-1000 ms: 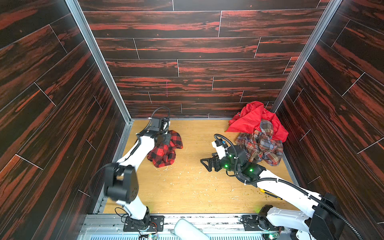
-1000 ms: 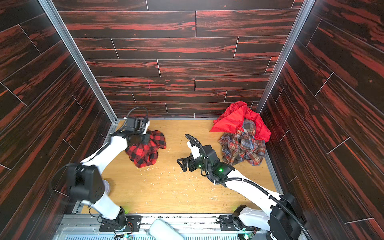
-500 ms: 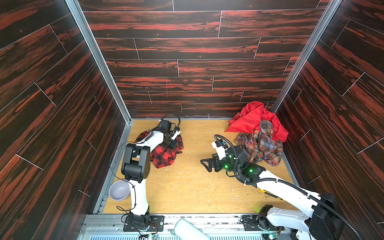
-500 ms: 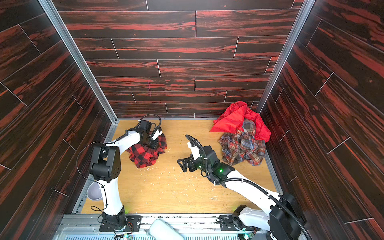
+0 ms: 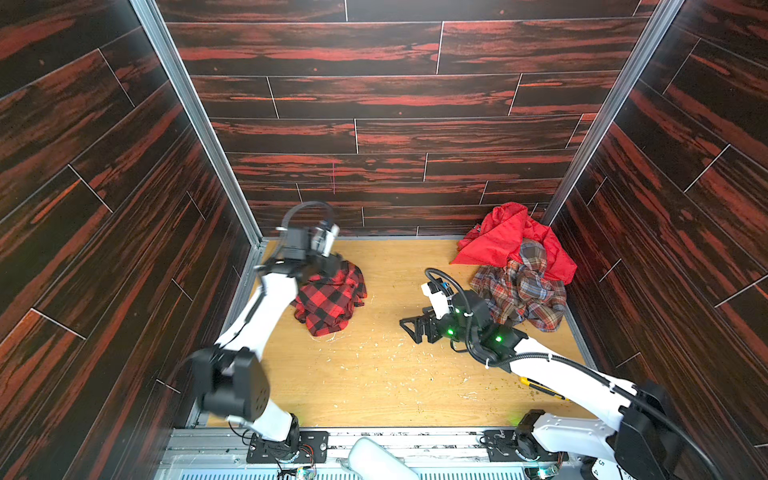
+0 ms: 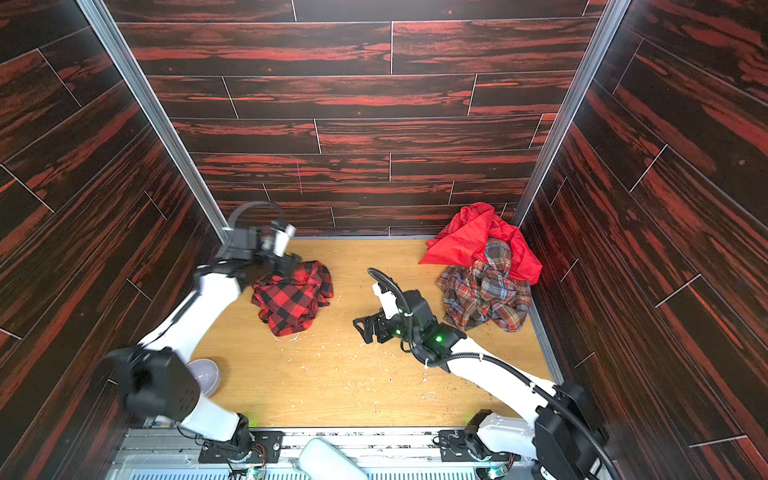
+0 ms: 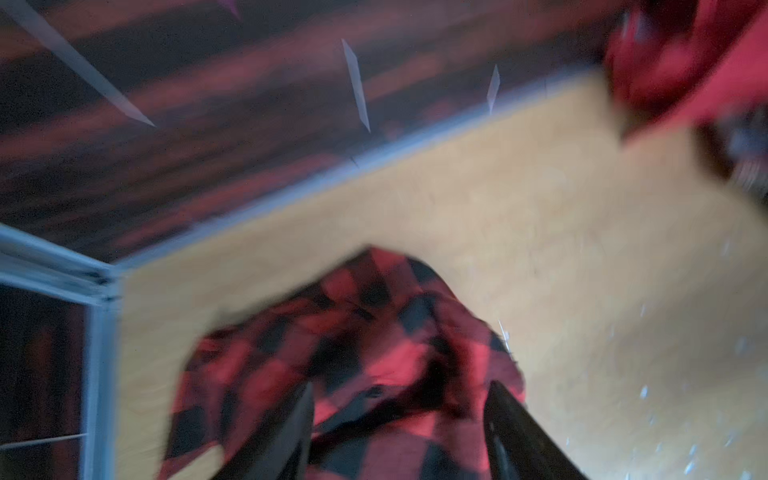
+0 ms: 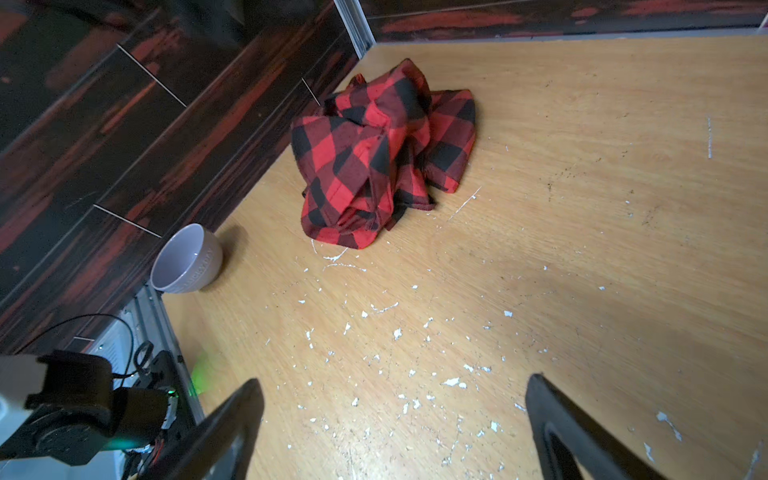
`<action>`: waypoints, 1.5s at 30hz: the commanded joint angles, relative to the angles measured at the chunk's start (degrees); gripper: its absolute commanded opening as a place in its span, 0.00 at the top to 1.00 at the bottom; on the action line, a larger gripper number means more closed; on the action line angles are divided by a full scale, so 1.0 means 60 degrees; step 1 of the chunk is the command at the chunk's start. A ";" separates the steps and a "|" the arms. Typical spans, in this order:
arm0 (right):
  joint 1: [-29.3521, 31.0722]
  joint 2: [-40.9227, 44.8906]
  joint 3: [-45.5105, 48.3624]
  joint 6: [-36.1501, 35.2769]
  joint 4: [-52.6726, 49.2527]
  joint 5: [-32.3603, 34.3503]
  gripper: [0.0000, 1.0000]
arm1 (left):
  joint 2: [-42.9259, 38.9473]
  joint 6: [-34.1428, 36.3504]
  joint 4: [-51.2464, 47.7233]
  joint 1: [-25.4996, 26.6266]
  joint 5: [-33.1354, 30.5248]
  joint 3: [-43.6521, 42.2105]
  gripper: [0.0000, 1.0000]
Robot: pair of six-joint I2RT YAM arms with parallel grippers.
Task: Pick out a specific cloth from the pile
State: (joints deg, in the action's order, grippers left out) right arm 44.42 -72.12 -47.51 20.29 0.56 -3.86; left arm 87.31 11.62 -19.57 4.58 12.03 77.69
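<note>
Cloth (image 5: pixel 330 301) heaped on bench (image 5: pixel 395 374), left-centre of frame, well apart from pile (image 5: pixel 515 270) upper right. L fingers (image 7: pixel 282 444) spread just above it; R fingers (image 8: pixel 232 428) wide, empty. Prob. release step; next: lift L arm clear w/o snagging.

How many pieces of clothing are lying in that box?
3. A red-and-black checked shirt lies alone at the left. A plain red garment sits in the far right corner, with a muted plaid shirt heaped against it. More could be hidden underneath them.
</note>
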 commanded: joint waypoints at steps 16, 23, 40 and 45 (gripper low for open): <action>0.1117 -0.1834 -0.2060 -0.0421 -0.0076 -0.0163 0.01 | 0.5446 -0.6226 -0.2703 -0.4023 0.0222 0.3923 0.42; 0.1121 -0.1975 -0.2177 -0.0462 -0.0093 -0.0098 0.01 | 0.6141 -0.7244 -0.2529 -0.4293 0.0157 0.3863 0.33; 0.1137 -0.1889 -0.2002 -0.0234 -0.0472 0.0210 0.01 | 0.6136 -0.7128 0.1968 -0.4162 0.0534 0.2182 0.85; 0.1143 -0.1832 -0.1989 -0.0152 -0.0378 0.0123 0.01 | 0.5388 -0.6804 0.2841 -0.4152 0.1159 0.1708 1.00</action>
State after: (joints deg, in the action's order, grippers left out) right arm 50.83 -83.57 -60.12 18.24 -1.72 -3.40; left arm 125.78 -30.68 -8.58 -20.56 16.32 89.10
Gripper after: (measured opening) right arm 0.988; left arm 0.049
